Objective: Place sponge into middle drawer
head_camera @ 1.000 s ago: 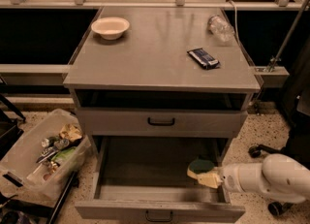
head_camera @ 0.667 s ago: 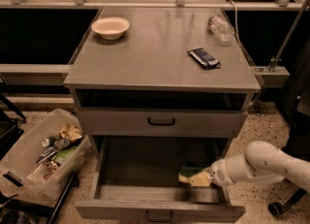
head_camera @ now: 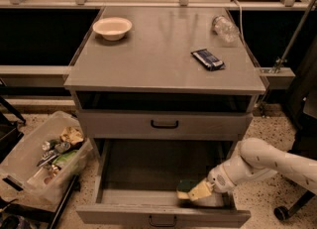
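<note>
Locate the white gripper (head_camera: 207, 189) inside the middle drawer (head_camera: 143, 176), at its front right, against the sponge (head_camera: 190, 189). The sponge is yellow with a dark green face. The middle drawer is plain grey with a black handle, and the closed drawer above (head_camera: 124, 124) matches it. The desk (head_camera: 158, 59) is uniform grey. On it, identify a cream bowl (head_camera: 112, 27), a dark blue wrapper (head_camera: 208, 59) and a clear bottle (head_camera: 225, 27). The floor (head_camera: 277, 139) is speckled beige.

My arm (head_camera: 270, 161): smooth, rounded white shells (a greyer seam near the wrist), tapering to my gripper (head_camera: 194, 192), low in the open drawer's (head_camera: 124, 215) front-right corner.
</note>
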Action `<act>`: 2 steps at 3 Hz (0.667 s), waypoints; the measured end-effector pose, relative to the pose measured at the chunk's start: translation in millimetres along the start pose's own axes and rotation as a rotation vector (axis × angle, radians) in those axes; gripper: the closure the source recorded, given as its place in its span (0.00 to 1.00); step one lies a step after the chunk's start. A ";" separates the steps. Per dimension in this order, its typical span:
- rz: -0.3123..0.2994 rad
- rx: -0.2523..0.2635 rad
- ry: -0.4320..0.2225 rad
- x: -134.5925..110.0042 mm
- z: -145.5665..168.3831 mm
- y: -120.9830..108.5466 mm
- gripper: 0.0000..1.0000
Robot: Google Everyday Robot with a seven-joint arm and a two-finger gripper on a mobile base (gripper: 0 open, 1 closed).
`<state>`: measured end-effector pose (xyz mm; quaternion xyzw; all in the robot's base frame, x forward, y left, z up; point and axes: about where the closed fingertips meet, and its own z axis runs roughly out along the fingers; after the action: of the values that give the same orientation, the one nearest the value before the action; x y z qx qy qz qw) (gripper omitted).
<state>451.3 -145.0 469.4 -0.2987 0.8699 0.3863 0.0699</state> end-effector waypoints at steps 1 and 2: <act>0.000 0.000 0.000 0.0 0.0 0.0 1.00; 0.000 0.000 0.000 0.0 0.1 0.0 0.81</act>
<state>451.3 -145.0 469.4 -0.2987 0.8699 0.3863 0.0698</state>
